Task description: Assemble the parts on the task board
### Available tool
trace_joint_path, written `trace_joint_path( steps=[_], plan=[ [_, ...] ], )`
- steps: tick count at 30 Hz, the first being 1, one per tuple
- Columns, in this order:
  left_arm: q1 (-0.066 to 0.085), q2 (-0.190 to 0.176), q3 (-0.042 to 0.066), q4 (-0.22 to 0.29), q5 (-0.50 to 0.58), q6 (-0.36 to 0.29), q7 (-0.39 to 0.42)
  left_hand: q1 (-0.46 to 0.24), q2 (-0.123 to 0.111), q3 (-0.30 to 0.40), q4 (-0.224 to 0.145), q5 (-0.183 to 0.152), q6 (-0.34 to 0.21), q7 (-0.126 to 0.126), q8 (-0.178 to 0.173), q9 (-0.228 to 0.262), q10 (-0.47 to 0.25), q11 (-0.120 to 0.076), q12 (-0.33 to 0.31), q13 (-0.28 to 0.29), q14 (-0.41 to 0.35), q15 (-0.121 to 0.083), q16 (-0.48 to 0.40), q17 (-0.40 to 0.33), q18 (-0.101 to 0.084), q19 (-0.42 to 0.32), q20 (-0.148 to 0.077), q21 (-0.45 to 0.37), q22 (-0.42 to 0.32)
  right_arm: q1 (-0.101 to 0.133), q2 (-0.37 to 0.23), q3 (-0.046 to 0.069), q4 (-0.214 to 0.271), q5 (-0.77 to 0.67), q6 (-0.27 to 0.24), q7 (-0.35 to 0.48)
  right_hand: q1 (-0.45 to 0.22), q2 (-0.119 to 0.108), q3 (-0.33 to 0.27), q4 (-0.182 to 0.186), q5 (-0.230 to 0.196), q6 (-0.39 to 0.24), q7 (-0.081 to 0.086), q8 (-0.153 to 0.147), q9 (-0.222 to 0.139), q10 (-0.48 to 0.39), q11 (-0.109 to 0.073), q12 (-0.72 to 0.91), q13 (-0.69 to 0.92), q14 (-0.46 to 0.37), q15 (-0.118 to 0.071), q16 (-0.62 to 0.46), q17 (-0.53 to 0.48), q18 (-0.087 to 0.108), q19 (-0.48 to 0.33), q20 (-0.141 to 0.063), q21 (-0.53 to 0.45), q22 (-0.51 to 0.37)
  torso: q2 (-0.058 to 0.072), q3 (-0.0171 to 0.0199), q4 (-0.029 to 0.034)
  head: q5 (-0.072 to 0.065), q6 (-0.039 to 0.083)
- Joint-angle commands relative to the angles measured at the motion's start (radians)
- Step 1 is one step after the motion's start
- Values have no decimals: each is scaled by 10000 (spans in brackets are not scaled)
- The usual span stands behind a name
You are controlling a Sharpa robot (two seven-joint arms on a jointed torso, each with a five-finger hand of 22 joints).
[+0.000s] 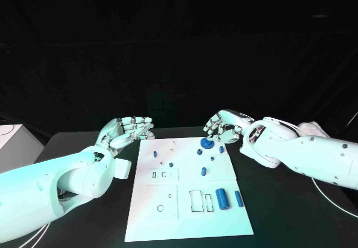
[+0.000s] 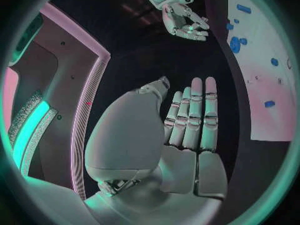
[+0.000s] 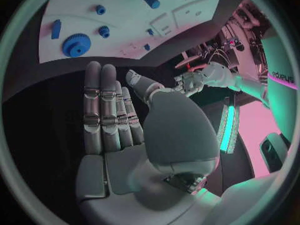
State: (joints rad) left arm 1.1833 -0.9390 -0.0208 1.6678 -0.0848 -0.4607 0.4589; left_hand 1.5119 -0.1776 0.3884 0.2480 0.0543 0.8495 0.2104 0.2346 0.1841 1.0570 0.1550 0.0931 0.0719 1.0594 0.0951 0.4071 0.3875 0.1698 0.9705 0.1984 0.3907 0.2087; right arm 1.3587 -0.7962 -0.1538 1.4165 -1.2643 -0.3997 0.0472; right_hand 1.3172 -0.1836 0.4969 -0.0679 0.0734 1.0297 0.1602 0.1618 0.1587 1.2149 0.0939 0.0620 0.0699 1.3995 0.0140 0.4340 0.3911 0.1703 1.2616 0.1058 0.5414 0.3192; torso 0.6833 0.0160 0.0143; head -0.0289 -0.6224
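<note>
Currently left hand (image 1: 127, 132) and right hand (image 1: 224, 126) hover empty, fingers apart, flanking the task board (image 1: 187, 206).

Both robot hands (image 1: 128, 130) (image 1: 224, 126) empty, fingers apart

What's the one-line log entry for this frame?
left hand: open, beside task board | right hand: open, near blue gear | parts: untouched

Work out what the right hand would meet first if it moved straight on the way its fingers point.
Probably the blue gear on the white board; the right hand points its fingers toward it, though depth is unclear.
</note>
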Motion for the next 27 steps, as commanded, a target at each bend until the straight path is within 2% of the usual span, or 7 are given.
trace_joint_path(
  steps=[1,4,6,9,14,21,27],
  plan=[
    [18,-111,13,270,-146,427,-51,-236,-278,428,-237,-30,202,-70,10,104,404,-102,-264,7,-120,-153,1757,1578,50,0,-257,2025,1339,6,104,4,-32,-2200,842,-1047,-184,-565,610,265,1,168,-109,-86,297,128,-132,28,59,748,-190,3554,3176,-517,1187,-283,4724,5037,204,16,67,-90,57],
    [18,-218,16,496,-134,475,-70,-311,-306,500,-277,-26,188,-62,-13,130,375,-96,-266,11,-317,-149,2169,1856,62,-239,-262,2660,1797,-6,229,3,-104,-2680,996,-1314,-206,-672,705,357,-5,142,-120,-72,455,-2,-109,6,78,777,-146,5301,4750,-752,1441,-248,6277,6957,274,21,90,-103,57],
    [18,-271,20,624,-129,502,-84,-376,-335,555,-317,2,196,-71,-20,166,384,-105,-254,23,-559,-150,2832,2242,77,-404,-256,3437,2338,-19,312,2,-151,-2907,1086,-1461,-222,-711,708,398,-6,102,-118,-78,512,-84,-100,4,83,842,-136,5957,5335,-861,1584,-219,6877,7721,319,19,105,-108,67],
    [18,-314,26,743,-124,540,-105,-420,-360,613,-335,-14,191,-79,-29,191,392,-81,-247,32,-711,-164,3285,2455,90,-609,-244,3957,2710,-30,401,1,-193,-3085,1183,-1610,-226,-744,690,460,-9,59,-115,-74,610,-198,-75,13,98,905,-119,6798,6059,-994,1763,-176,7623,8687,362,14,112,-119,51],
    [19,-339,41,856,-119,586,-135,-457,-370,653,-338,-28,194,-60,-30,211,397,-97,-244,37,-781,-151,3538,2542,103,-765,-234,4262,2930,-40,564,-1,-299,-3262,1340,-1801,-217,-757,630,525,-9,16,-116,-66,713,-400,-51,1,98,982,-94,7602,6762,-1110,1934,-121,8226,9486,425,-11,124,-158,68],
    [23,-369,68,924,-118,614,-172,-487,-380,672,-337,-29,184,-55,-38,224,387,-94,-246,40,-804,-151,3733,2597,111,-844,-226,4498,3092,-141,817,-12,-489,-3405,1616,-2011,-225,-741,563,578,-11,-16,-128,-68,767,-457,-58,19,119,1012,-107,8003,7122,-1169,2031,-70,8508,9869,523,-21,160,-165,55],
    [24,-363,79,925,-101,595,-185,-498,-378,679,-333,-29,173,-45,-46,226,370,-87,-251,39,-832,-145,3786,2608,112,-875,-221,4576,3146,-241,941,-23,-596,-3444,1856,-2044,-223,-742,498,607,-8,-24,-137,-62,809,-545,-55,0,129,1032,-106,8247,7318,-1203,2086,-46,8670,10090,608,-51,185,-228,130]
  ],
)
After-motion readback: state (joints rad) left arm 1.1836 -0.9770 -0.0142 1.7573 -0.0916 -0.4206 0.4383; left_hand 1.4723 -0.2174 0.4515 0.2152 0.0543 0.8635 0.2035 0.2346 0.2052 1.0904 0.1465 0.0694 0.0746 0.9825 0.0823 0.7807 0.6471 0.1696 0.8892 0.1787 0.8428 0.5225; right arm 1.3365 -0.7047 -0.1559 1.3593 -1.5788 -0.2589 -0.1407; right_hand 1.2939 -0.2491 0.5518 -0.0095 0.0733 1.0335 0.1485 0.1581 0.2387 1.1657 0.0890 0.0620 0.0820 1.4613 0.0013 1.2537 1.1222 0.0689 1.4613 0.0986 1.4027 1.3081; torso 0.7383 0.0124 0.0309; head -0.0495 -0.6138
